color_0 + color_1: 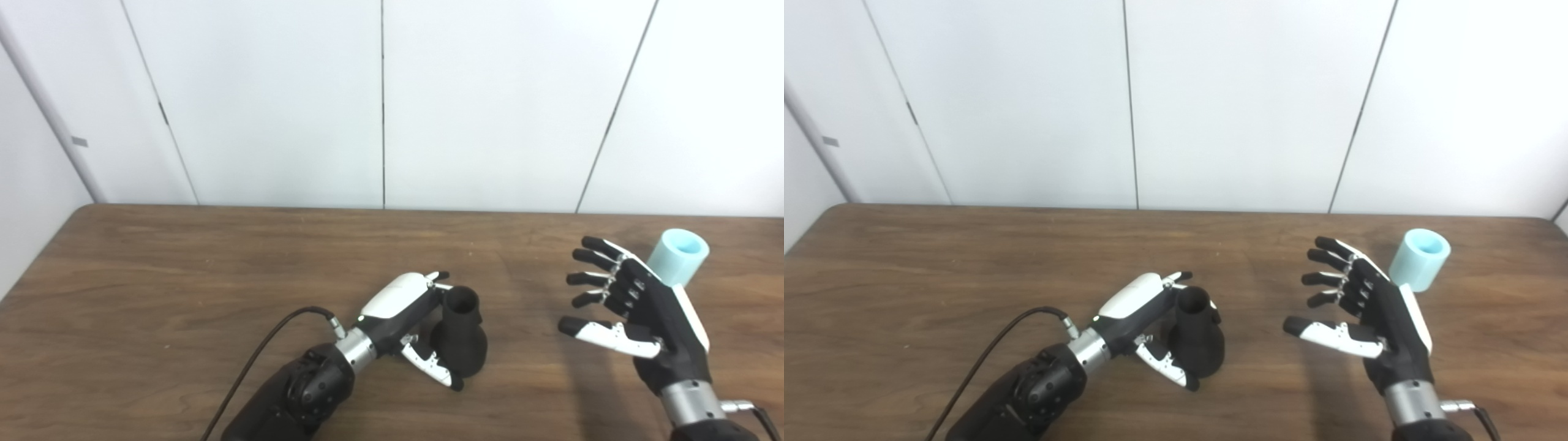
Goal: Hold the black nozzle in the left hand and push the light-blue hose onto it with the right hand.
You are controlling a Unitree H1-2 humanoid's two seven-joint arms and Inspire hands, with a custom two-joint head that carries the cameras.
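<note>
The black nozzle (460, 334) stands upright on the wooden table (184, 275), narrow neck up and wide base down. My left hand (404, 318) lies against its left side, fingers stretched behind the neck and thumb reaching along the front of the base; it is closed on the nozzle. The light-blue hose (677, 256), a short stubby tube, stands on the table at the far right with its open end up. My right hand (631, 306) hovers open just in front and left of the hose, fingers spread, palm facing left, partly hiding the hose's lower part.
A black cable (257, 361) runs from my left wrist toward the table's front edge. White wall panels (380, 104) rise behind the table's far edge. Bare wood lies between the two hands and across the left half.
</note>
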